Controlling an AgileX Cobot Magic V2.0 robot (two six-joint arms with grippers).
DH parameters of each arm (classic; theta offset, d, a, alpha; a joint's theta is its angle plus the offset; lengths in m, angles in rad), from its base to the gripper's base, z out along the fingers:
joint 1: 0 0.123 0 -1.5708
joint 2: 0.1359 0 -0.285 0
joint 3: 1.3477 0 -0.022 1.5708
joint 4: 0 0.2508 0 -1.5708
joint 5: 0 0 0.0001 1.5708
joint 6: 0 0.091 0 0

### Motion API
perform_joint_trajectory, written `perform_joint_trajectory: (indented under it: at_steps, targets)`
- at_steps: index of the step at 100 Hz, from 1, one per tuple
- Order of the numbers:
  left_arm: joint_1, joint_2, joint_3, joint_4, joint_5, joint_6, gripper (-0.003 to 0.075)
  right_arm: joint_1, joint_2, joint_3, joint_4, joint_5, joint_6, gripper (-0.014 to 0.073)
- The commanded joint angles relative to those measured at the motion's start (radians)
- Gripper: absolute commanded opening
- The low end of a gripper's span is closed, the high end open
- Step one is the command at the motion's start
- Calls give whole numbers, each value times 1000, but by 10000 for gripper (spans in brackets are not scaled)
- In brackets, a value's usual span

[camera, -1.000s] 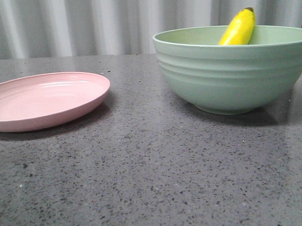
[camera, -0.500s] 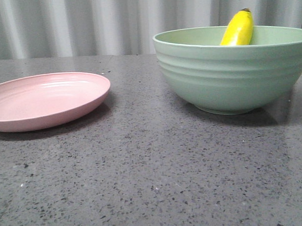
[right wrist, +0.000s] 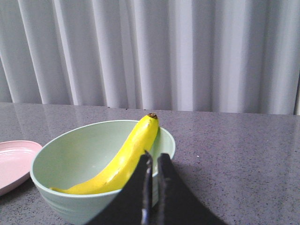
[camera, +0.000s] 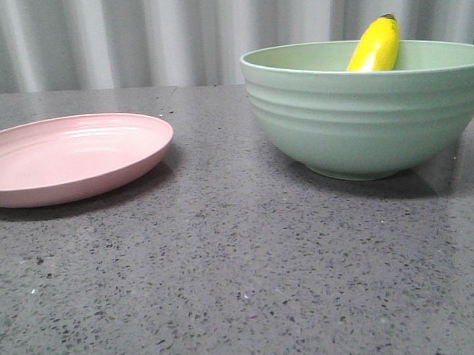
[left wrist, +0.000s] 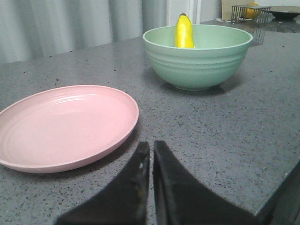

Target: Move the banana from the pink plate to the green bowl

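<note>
The banana (camera: 376, 45) lies inside the green bowl (camera: 359, 119), its dark tip leaning on the far rim; it also shows in the left wrist view (left wrist: 183, 32) and the right wrist view (right wrist: 119, 164). The pink plate (camera: 65, 156) is bare at the left, also in the left wrist view (left wrist: 61, 126). My left gripper (left wrist: 151, 146) is shut and empty, over the table just beside the plate's rim. My right gripper (right wrist: 154, 157) is shut and empty, near the bowl's (right wrist: 70, 154) rim, apart from the banana. Neither gripper shows in the front view.
The dark speckled table (camera: 241, 286) carries both dishes. A grey curtain (camera: 139, 41) hangs behind. In the left wrist view a wire rack (left wrist: 248, 11) and a dark dish (left wrist: 283, 11) stand far off past the bowl (left wrist: 197, 56), and the table's edge (left wrist: 281, 180) runs close by.
The banana's visible tip has shifted slightly in the bowl and now stands a little more upright. The plate and bowl have not moved.
</note>
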Motion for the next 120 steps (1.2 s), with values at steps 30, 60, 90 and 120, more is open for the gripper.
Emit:
perform_joint_trajectory:
  at_steps: [30,60,90,120]
  targets:
    - [-5,10,32,-7,-82,-8,-20,-5,9,-27,-9,-86,-7,-64]
    - [179,10,57,-180,-96,-8,-20,-5,9,-27,-9,-86,-7,-64]
    - [560,5,217,-345,-488,190,-20,-5,9,-27,-9,-86,-7,-64]
    - [844,-31,219,-357,-362,261,-20,-5,9,-27,-9,-86,-7,-64]
